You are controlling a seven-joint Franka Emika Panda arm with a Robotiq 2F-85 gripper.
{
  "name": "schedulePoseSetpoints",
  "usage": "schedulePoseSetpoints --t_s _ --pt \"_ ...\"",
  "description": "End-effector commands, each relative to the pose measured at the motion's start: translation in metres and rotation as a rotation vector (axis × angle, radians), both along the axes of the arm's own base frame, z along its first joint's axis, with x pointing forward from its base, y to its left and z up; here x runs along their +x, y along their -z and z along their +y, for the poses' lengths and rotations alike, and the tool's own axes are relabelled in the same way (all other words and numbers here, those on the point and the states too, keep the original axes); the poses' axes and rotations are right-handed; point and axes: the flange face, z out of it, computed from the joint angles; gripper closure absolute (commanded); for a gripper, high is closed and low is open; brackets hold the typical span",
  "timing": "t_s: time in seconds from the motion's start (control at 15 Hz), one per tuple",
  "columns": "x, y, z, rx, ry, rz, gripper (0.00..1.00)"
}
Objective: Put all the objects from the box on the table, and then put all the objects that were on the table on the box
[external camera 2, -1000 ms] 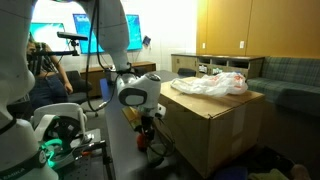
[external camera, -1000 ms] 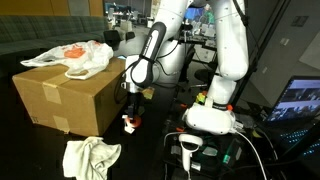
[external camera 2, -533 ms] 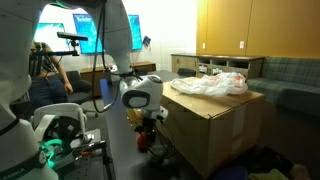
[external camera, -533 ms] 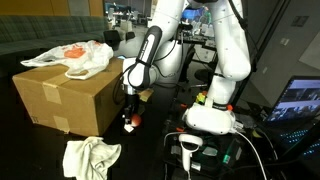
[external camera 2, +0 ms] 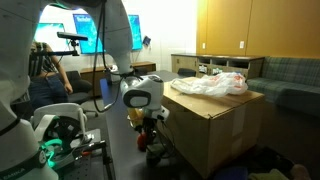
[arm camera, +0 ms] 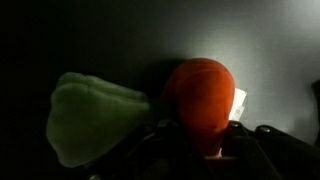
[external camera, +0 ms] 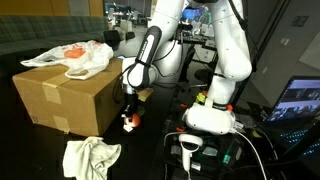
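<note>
My jaws hang low around the small rounded orange object [arm camera: 200, 100] on the dark worktop [arm camera: 90, 40] beside the big brown cardboard box [external camera: 65, 95], and I cannot tell whether they grip it; it looks light and smooth, so I'd pinch across its middle.

**A robotics lab in an office-like room**

A white robot arm [external camera: 225, 60] stands on its base at a dark bench [external camera: 150, 150]. In an exterior view, large glowing screens [external camera 2: 60, 22] hang on the far side, with a camera [external camera 2: 70, 37] on a stand and a seated person [external camera 2: 45, 65] near them. An open laptop [external camera: 300, 100] sits lit beside the arm, and cluttered desks [external camera: 130, 15] fill the background. Wood-panelled cabinets [external camera 2: 235, 25], a low sideboard [external camera 2: 190, 62] and a grey sofa [external camera 2: 290, 85] give the room its office look.
</note>
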Motion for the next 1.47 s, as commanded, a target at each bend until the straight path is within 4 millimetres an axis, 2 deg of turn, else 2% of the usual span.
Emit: schedulePoseSetpoints --t_s 0.0,0.13,0.2,0.47,0.73,0.8,1.0,1.2,1.4 --pt "0.001 -0.012 -0.001 -0.033 0.015 -0.011 0.89" --pt "-0.004 -0.024 -0.007 -0.046 0.011 -0.028 0.87" --pt "-0.007 -0.03 -0.01 -0.052 0.003 -0.032 0.89" --pt "-0.024 -0.067 -0.031 -0.072 -0.031 -0.046 0.88" --pt "-0.041 -0.121 -0.061 -0.087 0.016 -0.042 0.88" --pt "-0.049 -0.133 -0.057 -0.097 0.046 -0.048 0.88" --pt "-0.052 -0.183 -0.082 -0.119 0.135 -0.097 0.89" --pt "-0.04 -0.239 -0.119 -0.152 0.239 -0.204 0.89" --pt "-0.026 -0.286 -0.151 -0.171 0.334 -0.306 0.89"
